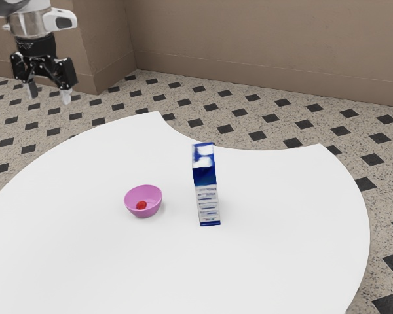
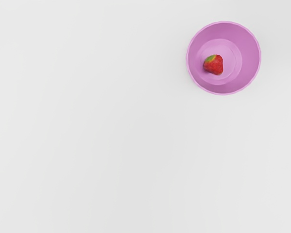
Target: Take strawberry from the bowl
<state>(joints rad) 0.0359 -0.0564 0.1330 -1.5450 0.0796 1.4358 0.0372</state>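
The gripper (image 1: 49,93) hangs high and well apart from the bowl (image 1: 144,193), its jaws spread with nothing between them. The strawberry (image 2: 214,65) lies below their level, off-centre on the bowl's floor, and the carton (image 1: 206,186) stands past the bowl as seen from the jaws. Coming down, a finger could catch the rim and tip or drag the bowl if the jaws aren't lined up on the fruit — it sits away from the middle. Closing too high might squeeze it out from under the tips; overshooting could knock the carton.
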